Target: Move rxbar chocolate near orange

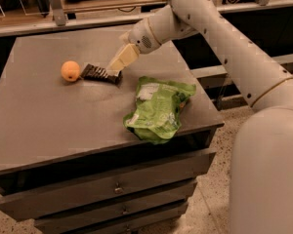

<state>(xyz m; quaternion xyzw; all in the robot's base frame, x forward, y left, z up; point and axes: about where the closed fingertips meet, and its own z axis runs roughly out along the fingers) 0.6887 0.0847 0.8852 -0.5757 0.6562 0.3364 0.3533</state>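
Note:
The orange (70, 70) sits on the dark tabletop at the left. The rxbar chocolate (97, 73), a flat dark bar, lies just to its right, its left end close to the fruit and resting on the table. My gripper (115, 72) reaches down from the upper right and is open just above the bar's right end. Its cream-coloured fingers (123, 57) look lined up into one wedge. The white arm runs off to the right.
A larger green snack bag (158, 106) lies near the table's right front corner. The dark table (49, 121) has drawers below its front edge. A shelf with rails runs along the back.

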